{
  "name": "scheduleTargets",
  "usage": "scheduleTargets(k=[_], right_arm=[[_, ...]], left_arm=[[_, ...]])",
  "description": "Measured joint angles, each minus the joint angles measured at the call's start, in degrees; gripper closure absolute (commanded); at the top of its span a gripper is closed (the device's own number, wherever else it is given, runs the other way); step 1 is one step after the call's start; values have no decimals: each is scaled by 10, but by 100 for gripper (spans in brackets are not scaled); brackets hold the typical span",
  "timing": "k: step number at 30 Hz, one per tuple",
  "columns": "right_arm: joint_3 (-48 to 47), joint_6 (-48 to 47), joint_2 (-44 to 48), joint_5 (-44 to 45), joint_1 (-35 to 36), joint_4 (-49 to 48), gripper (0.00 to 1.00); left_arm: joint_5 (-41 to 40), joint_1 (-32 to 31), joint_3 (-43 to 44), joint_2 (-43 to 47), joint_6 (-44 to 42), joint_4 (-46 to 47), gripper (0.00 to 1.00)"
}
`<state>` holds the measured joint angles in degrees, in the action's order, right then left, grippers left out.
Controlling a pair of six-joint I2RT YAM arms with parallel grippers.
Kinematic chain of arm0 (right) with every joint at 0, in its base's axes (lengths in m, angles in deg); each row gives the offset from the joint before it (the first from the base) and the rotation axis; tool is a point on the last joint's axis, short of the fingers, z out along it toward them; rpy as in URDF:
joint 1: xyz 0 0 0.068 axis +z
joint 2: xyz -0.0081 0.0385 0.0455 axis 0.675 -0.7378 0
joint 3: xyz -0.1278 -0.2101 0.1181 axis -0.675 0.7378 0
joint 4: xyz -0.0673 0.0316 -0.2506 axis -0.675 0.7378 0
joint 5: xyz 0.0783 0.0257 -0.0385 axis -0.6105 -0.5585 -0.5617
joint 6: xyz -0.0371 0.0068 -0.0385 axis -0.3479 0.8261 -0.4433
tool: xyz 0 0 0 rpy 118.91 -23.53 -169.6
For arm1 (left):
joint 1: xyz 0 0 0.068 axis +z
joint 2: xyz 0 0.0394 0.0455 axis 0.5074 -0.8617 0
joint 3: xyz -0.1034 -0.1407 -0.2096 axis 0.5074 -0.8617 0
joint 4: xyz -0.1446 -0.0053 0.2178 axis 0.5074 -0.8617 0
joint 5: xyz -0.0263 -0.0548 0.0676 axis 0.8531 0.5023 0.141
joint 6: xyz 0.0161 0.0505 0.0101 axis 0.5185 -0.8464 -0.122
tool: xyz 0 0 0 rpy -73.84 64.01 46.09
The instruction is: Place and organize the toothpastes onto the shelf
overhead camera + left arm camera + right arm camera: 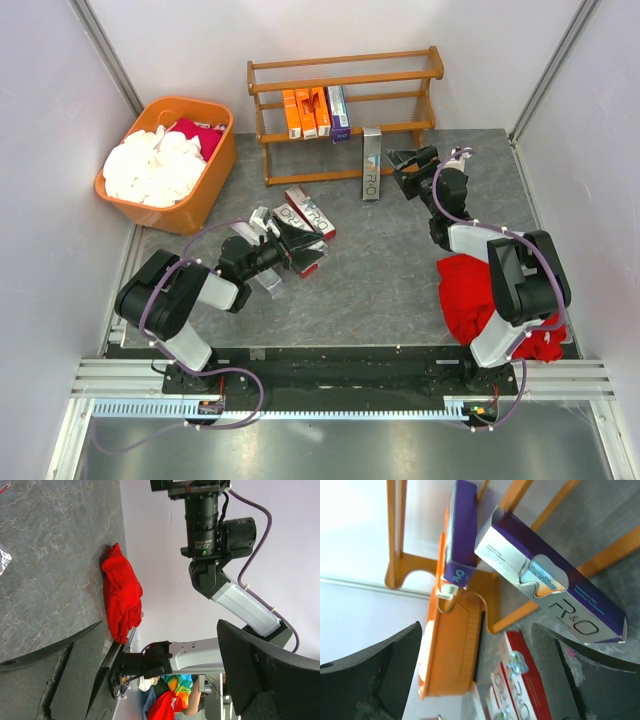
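The wooden shelf [345, 110] stands at the back; its middle tier holds three orange toothpaste cartons [306, 112] and a purple one [338, 110]. A silver-and-purple carton [371, 163] stands on end against the shelf's front; it also shows in the right wrist view [555, 587]. My right gripper [405, 170] is open and empty just right of it, jaws wide in the right wrist view [476, 630]. Several red-and-silver cartons [308, 213] lie piled mid-table. My left gripper [297, 243] is over the pile's near side, open and empty in its wrist view [160, 630].
An orange plastic tub [170, 160] with white and red cloths stands at the back left. A red cloth [480, 290] lies by the right arm's base and shows in the left wrist view [122, 592]. Walls close in on both sides.
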<state>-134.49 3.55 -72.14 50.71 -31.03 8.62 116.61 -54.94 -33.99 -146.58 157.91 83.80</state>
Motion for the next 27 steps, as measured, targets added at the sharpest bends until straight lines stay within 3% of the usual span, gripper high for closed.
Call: scheduleTargets(k=[9, 15, 27], right_arm=[[22, -78, 10, -21, 1, 50, 2], [-23, -162, -53, 7, 11, 111, 2], [-153, -303, -144, 171, 118, 255, 2]], left_arm=[[10, 4, 0, 0, 0, 0, 0], [14, 4, 0, -1, 0, 0, 0], [15, 4, 11, -35, 0, 0, 0]])
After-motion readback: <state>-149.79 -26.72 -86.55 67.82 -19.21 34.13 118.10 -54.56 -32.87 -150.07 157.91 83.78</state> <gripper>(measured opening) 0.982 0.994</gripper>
